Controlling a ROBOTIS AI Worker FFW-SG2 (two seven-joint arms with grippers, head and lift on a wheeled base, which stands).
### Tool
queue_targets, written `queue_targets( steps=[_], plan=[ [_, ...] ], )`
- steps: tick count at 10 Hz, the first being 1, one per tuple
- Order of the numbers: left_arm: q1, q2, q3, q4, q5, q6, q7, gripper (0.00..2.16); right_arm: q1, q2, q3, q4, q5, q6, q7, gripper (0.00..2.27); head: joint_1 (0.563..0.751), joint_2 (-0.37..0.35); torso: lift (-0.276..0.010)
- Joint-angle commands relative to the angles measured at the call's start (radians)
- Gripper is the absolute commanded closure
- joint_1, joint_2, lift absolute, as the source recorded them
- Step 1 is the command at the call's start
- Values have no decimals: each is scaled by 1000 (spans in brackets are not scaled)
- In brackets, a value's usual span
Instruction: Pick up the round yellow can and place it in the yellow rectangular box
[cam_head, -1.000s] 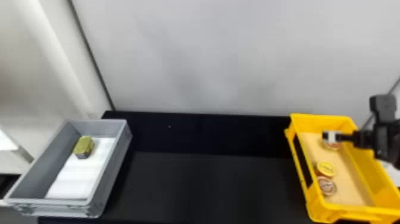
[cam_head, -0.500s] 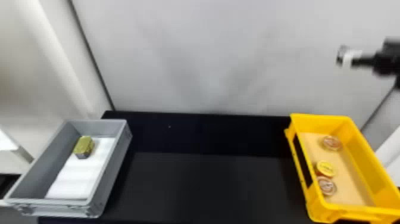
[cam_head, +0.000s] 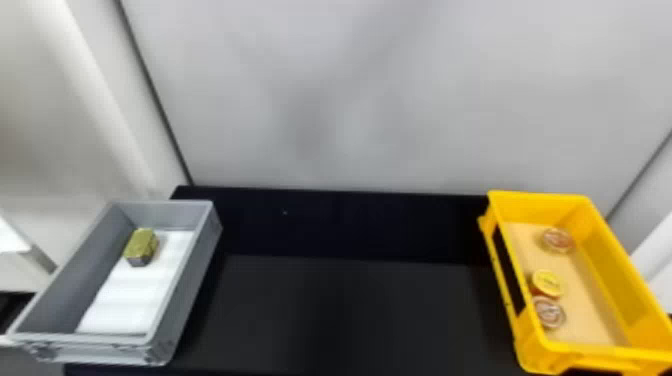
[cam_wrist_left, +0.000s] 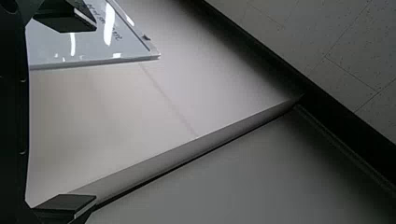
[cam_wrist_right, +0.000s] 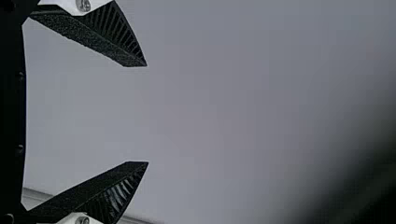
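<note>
While showing round yellow can (cam_head: 548, 283) inside yellow rectangular box (cam_head: 535, 202), lower right of head view | expecting something light, stiff, perhaps slippery; favouring sides, clear of neighbouring tin (cam_head: 551, 314) | at wrist views' left, spreading right gripper (cam_wrist_right: 147, 114) and left gripper (cam_wrist_left: 95, 112) wide, grasping nothing

The robot's right gripper (cam_wrist_right: 147, 114) is matte black, with two wedge-shaped fingers (cam_wrist_right: 93, 38) that taper to points. Their inner faces look rough and grainy, and slanted ribs line their sides. At the base of each is a white bracket (cam_wrist_right: 60, 4) with a round metallic screw (cam_wrist_right: 83, 5). The left gripper (cam_wrist_left: 96, 112) is also black, with blunt, blocky finger ends edged in a paler strip.
</note>
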Motion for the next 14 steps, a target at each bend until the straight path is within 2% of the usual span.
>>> queue_targets(
  steps=[1, 3, 6, 10, 14],
  plan=[
    [2, 16, 19, -7, 0, -5, 2, -2, -138, -53, 103, -19, -5, -43, -52, 1, 694, 54, -3],
    [7, 20, 34, -13, 0, -9, 2, -2, -183, -76, 146, -43, 1, -86, -92, 1, 694, 54, -3],
    [11, 20, 43, -20, -3, -9, 2, -2, -193, -92, 181, -78, 15, -116, -132, 2, 694, 54, -3],
    [13, 20, 43, -20, -5, -8, 2, -2, -184, -98, 186, -85, 38, -124, -140, 27, 694, 54, -3],
    [13, 20, 43, -21, -9, -5, -2, -2, -181, -108, 184, -115, 35, -76, -195, 73, 694, 54, -3]
  ],
)
